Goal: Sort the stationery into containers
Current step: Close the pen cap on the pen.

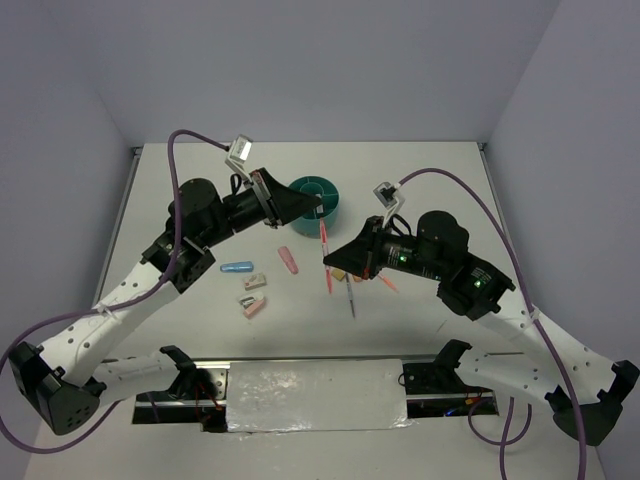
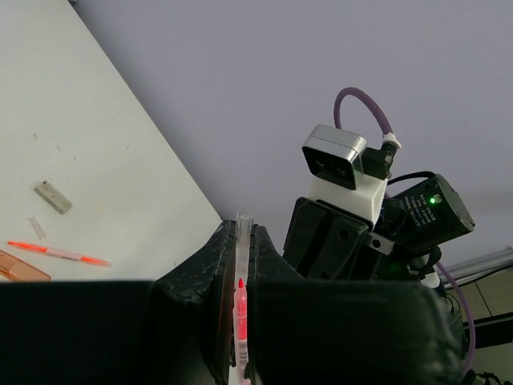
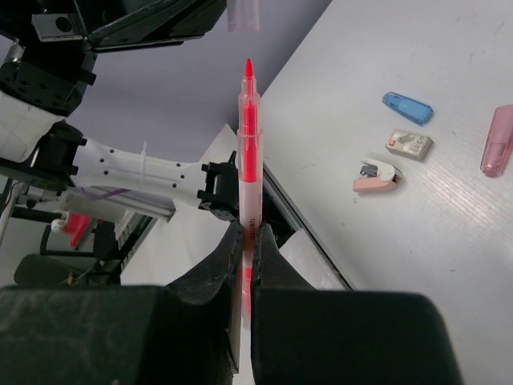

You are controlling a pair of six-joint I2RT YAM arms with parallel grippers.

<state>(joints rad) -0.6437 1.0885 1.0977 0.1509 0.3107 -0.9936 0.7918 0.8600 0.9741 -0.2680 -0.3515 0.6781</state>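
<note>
Since the loose bits sit nearest on the worktop [image 1: 440, 190], starting there: pink block [image 1: 254, 308] with a grey block [image 1: 246, 300] just beside it, white block [image 1: 257, 283] a little farther. Blue capsule [image 1: 236, 267] is left of those, pink capsule [image 1: 288, 261] right. Thin pen [image 1: 351, 297] and orange pen [image 1: 386, 284] lie right of centre, just on the near side of the right claw [image 3: 246, 233].

Right claw is clamped low on the barrel of a pink pen [image 3: 250, 152], with the bare red tip pointing toward the left claw [image 2: 237, 241].

Left claw is pinched narrow on a clear tube [image 2: 244, 223]. It looks like the pen's cap, can't tell for sure. Right wrist view shows a gap between the pen tip and that piece.

Teal tub [image 1: 331, 192] sits at far centre, just behind the left claw, which covers part of it. Can't tell what's in the compartments.
</note>
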